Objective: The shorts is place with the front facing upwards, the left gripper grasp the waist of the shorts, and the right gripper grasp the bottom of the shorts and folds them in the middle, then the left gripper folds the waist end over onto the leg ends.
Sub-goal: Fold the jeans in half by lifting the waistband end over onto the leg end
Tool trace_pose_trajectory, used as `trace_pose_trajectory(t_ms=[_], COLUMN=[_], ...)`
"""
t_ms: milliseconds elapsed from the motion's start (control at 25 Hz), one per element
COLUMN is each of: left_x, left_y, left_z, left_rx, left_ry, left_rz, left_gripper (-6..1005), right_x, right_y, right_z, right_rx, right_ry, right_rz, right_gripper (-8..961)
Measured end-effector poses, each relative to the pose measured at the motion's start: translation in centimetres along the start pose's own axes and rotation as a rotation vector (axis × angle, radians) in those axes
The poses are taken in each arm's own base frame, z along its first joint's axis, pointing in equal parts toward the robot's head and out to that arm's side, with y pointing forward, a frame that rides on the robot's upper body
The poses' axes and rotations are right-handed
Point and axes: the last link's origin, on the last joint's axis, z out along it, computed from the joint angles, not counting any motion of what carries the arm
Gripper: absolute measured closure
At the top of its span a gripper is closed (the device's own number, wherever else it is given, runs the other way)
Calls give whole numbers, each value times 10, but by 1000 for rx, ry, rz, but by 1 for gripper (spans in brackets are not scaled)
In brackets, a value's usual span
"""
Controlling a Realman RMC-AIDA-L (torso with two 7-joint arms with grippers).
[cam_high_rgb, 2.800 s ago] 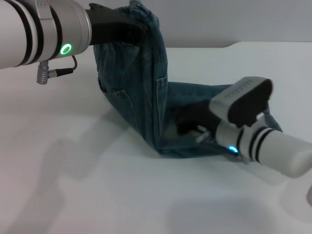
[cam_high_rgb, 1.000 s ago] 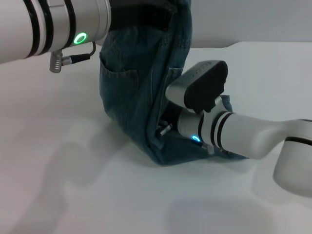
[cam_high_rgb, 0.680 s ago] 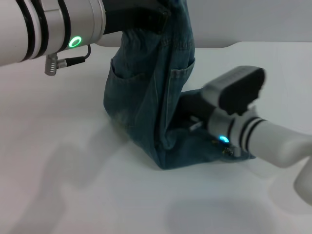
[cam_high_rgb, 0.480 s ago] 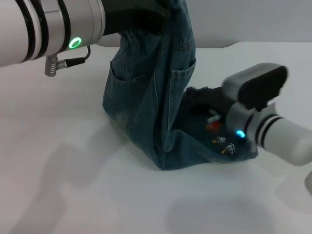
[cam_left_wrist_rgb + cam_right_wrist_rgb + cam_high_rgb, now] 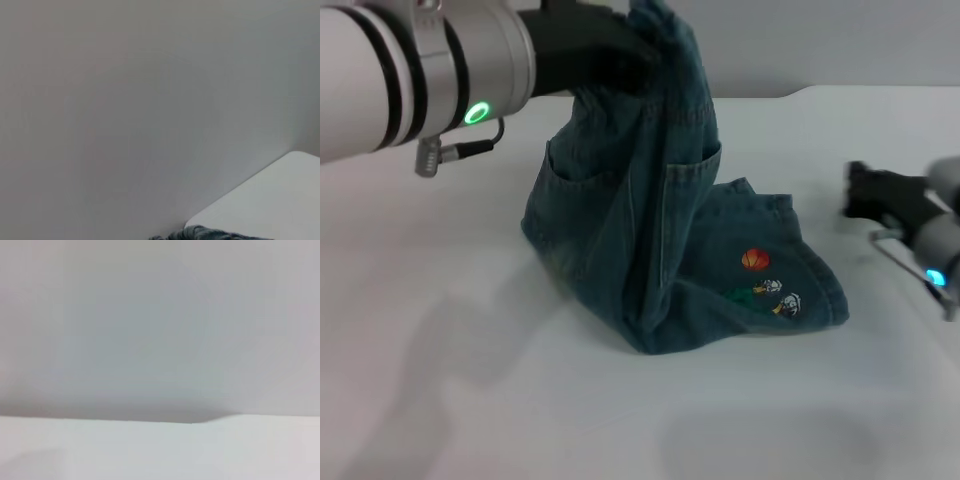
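Note:
My left gripper [image 5: 638, 52] is high at the back, shut on the waist [image 5: 670, 35] of the blue denim shorts [image 5: 620, 230]. The shorts hang from it with the back pockets showing. Their lower half lies folded on the white table [image 5: 470, 400], and the leg ends [image 5: 820, 295] with the small cartoon patch [image 5: 765, 288] point to the right. A strip of denim [image 5: 210, 234] shows in the left wrist view. My right gripper [image 5: 865, 192] is at the far right, well apart from the shorts and holding nothing.
A grey wall [image 5: 840, 40] rises behind the table's far edge. The left arm's shadow [image 5: 440, 330] falls on the table at the front left. The right wrist view shows only the wall and the table top [image 5: 160, 450].
The right gripper has moved off the leg ends and pulled back to the right, uncovering the cartoon patch. The left gripper still holds the waist up, having shifted slightly.

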Motion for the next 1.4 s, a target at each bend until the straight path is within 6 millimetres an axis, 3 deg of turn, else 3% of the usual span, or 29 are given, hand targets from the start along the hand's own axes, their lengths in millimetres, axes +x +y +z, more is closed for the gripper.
trace_pose_trajectory(t_ms=[200, 400, 880, 1040, 1240, 1400], left_x=[-11, -15, -13, -21, -42, -46], left_y=[-6, -9, -15, -7, 22, 26], left_z=[2, 3, 0, 5, 12, 13], left_rx=[16, 23, 42, 18, -55, -65], left_ry=[-27, -41, -29, -42, -65, -59], left_rz=[-12, -4, 17, 10, 28, 15], left_gripper=[899, 899, 898, 898, 891, 862], right_x=[10, 14, 11, 11, 9, 5], right_y=[-24, -32, -21, -26, -36, -38], right_z=[-19, -28, -21, -23, -27, -28], right_rx=[62, 90, 57, 71, 97, 99], right_ry=[-6, -9, 5, 3, -8, -19], right_rz=[8, 25, -1, 7, 18, 14], right_gripper=[897, 896, 893, 892, 891, 890])
